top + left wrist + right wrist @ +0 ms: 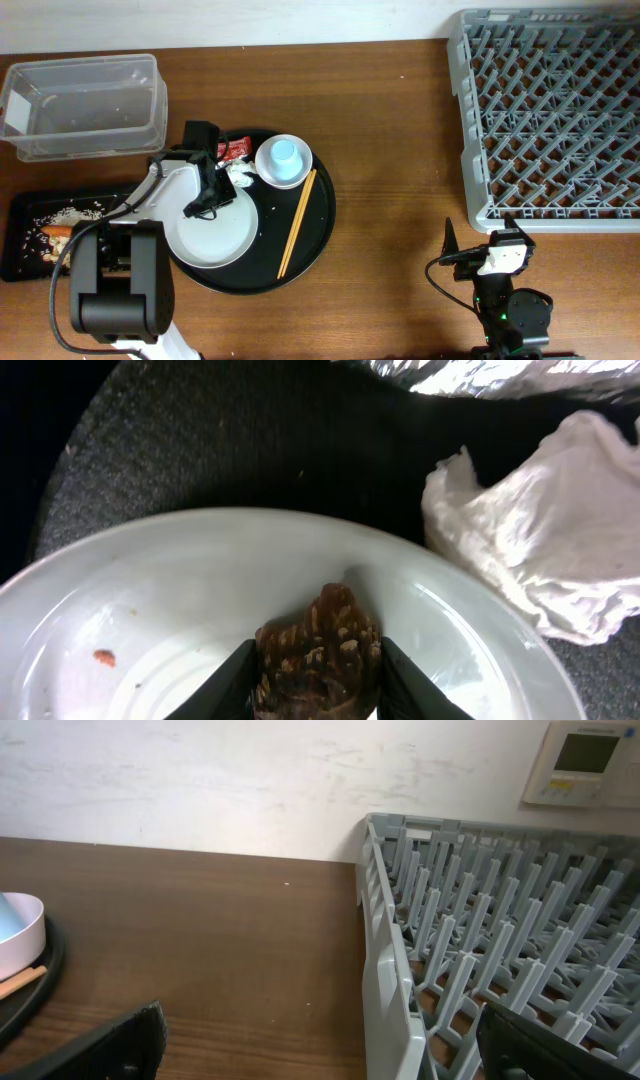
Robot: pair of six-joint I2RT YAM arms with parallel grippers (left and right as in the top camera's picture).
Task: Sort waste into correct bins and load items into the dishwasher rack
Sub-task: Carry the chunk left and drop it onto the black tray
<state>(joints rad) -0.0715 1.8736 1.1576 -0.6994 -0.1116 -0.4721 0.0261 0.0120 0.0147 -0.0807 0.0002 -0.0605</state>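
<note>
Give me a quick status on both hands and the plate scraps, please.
Left hand gripping brown lump on white plate. Right hand open, empty, beside rack. Tissue lies next to plate, clear of the grip.

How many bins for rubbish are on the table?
2. The clear tub sits at the far left; the shallow black tray lies in front of it, partly hidden under the left arm.

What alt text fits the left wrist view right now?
The left gripper pinches a brown lump that rests on a white plate. A crumpled white tissue lies by the plate's right rim on the round black tray, with a silvery foil edge at the top.
</note>
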